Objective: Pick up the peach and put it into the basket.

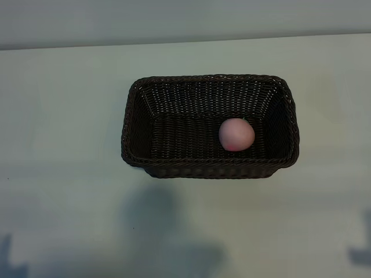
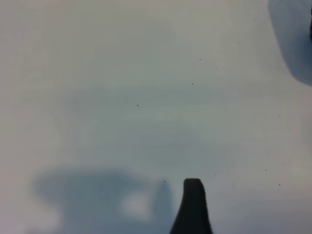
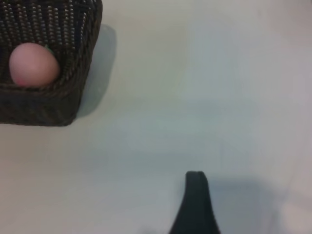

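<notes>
Both pincers shut, well above table [image 1: 58,116]; peach [image 1: 236,134] in basket [image 1: 174,87].

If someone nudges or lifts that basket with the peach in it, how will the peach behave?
The peach is round and sits loose on the basket's flat floor, so it would probably roll when tilted. The high woven walls should keep it inside. Its smooth skin may slip in a pinch.

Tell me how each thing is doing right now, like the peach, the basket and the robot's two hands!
peach: lying inside the basket, toward its right side, held by nothing.
basket: upright on the table, with only the peach in it.
left tool: shut, empty, over bare table.
right tool: shut, empty, over the table outside the basket.
table: bare around the basket.
</notes>
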Robot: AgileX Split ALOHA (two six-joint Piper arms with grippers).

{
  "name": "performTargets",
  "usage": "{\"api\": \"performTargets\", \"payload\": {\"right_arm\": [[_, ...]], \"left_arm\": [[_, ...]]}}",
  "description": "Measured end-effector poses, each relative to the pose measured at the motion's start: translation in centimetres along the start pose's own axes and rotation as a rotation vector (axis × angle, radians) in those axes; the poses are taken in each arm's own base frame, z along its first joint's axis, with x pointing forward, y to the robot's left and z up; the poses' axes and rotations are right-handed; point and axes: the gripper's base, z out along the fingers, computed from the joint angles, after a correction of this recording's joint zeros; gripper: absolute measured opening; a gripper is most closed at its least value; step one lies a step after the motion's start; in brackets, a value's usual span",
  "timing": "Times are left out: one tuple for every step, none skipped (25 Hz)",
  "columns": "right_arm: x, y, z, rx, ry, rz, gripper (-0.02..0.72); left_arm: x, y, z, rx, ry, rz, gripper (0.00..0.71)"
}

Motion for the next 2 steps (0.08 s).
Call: {"api": "performTargets", "payload": {"right_arm": [[0.0,0.0,0.0,0.0,0.0,0.0,0.541],[0.0,0.0,0.0,0.0,0.0,0.0,0.541]], "left_arm": [[0.0,0.0,0.0,0.0,0.0,0.0,0.594],[0.0,0.0,0.0,0.0,0.0,0.0,0.594]]}}
